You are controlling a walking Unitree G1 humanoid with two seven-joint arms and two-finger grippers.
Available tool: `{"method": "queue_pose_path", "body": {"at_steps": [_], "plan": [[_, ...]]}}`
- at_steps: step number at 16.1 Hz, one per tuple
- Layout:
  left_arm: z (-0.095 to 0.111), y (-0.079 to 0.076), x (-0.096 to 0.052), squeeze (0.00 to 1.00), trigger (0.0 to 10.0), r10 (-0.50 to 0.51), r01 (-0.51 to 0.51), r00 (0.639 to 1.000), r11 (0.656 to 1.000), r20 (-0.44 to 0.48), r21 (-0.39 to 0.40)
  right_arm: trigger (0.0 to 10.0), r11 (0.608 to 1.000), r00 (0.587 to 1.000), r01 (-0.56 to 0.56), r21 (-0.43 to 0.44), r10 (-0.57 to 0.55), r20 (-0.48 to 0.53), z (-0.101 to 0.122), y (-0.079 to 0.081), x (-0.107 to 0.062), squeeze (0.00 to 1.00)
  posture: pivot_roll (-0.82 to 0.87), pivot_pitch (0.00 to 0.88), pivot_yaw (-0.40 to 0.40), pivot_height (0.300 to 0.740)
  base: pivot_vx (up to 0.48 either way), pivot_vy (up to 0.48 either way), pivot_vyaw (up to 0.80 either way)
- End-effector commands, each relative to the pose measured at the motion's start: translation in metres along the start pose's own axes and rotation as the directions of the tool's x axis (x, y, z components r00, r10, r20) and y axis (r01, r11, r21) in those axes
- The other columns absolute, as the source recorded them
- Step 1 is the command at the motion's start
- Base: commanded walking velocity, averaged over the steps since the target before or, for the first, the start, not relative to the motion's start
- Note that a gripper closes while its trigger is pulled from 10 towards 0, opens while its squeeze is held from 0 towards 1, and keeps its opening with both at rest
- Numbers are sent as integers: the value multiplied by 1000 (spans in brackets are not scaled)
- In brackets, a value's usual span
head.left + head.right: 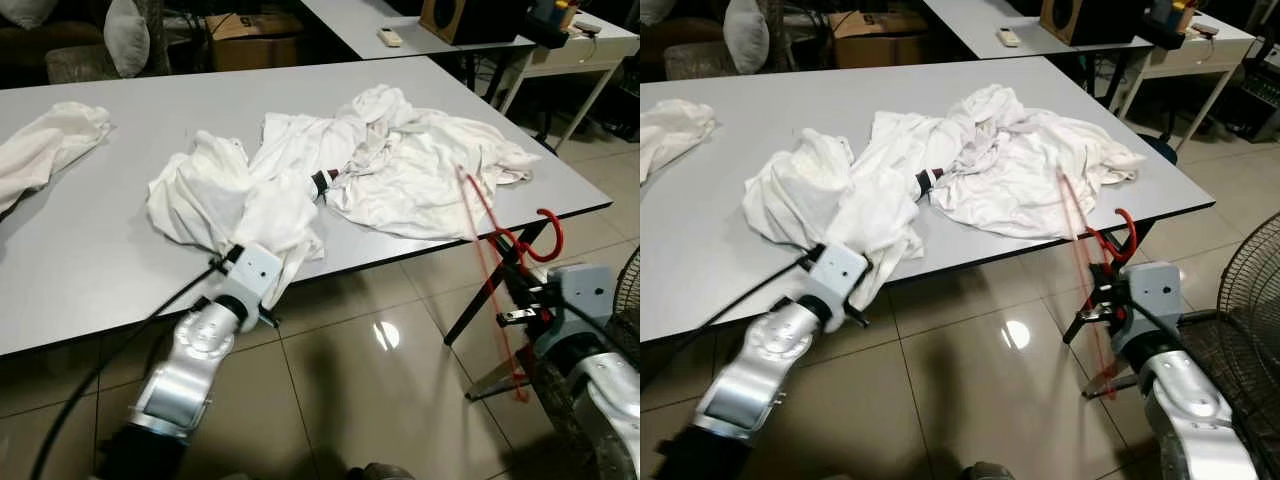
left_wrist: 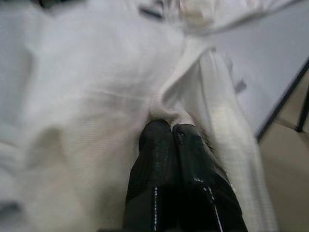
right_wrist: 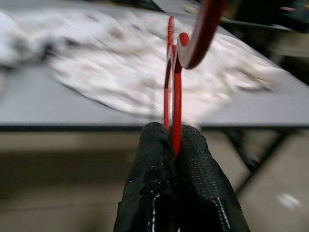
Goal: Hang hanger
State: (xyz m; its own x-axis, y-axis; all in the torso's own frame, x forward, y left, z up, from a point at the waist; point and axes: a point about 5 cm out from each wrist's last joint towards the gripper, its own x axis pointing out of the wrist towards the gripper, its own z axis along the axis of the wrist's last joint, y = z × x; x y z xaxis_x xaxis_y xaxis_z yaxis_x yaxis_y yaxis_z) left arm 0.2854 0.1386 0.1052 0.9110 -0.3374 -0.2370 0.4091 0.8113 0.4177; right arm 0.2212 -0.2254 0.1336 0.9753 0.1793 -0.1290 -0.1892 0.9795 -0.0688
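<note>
The right gripper [image 3: 175,140] is clamped on the neck of a red hanger [image 1: 492,262], which it holds off the table's near right corner, at about 4 o'clock in the head views, with the hook [image 1: 546,236] up and the frame dropping toward the tiled floor [image 1: 380,400]. The left gripper [image 2: 171,133] has its fingers pinched tight on a fold of a white garment [image 1: 250,205] at the table [image 1: 110,250] edge, around 8 o'clock. A bigger heap of white cloth [image 1: 420,165] lies at 12 to 1 o'clock, and another piece [image 1: 45,140] at 10 o'clock. Judging by this, the hanger is in hand but not yet inside any garment, and nothing to hang it on can be made out, so most of the job remains.
</note>
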Motion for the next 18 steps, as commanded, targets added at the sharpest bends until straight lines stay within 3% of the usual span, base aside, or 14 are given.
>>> {"method": "queue_pose_path", "body": {"at_steps": [1,3,4,5,8,10,14,15,18], "plan": [[22,10,-2,0,0,-27,18,990,998,137,63,10000,992,988,-124,29,121,94,19,7,-2,0,-179,18,-46,740,0,0,0],[41,26,-13,0,0,-99,39,963,971,249,234,10000,940,937,-338,46,332,111,26,23,-8,0,-172,13,-45,740,0,0,0],[48,33,-21,0,0,-200,124,948,949,249,291,10000,892,890,-451,35,446,90,25,33,-12,0,-157,6,-46,740,0,0,0],[47,41,-24,0,0,-202,128,959,934,199,332,10000,867,867,-496,38,492,84,24,36,-14,0,-148,1,-45,740,0,0,0],[58,70,-24,0,0,-63,-14,976,937,207,350,10000,816,819,-574,69,568,83,24,39,-18,0,-131,0,-42,740,0,0,0],[76,90,-22,0,0,13,-117,966,911,257,396,10000,750,755,-655,91,654,44,19,39,-28,0,-127,0,-41,740,0,0,0],[90,87,-19,0,0,1,-130,957,897,290,423,10000,693,709,-703,158,701,78,22,39,-35,0,-127,0,-41,740,0,0,0],[91,85,-18,0,0,-18,-115,954,899,298,422,10000,695,711,-701,157,699,81,22,38,-34,0,-122,0,-39,740,0,0,0],[92,61,-15,0,0,-182,30,939,887,291,460,10000,692,712,-700,177,696,98,22,40,-27,0,-122,0,-39,740,0,0,0]]}}
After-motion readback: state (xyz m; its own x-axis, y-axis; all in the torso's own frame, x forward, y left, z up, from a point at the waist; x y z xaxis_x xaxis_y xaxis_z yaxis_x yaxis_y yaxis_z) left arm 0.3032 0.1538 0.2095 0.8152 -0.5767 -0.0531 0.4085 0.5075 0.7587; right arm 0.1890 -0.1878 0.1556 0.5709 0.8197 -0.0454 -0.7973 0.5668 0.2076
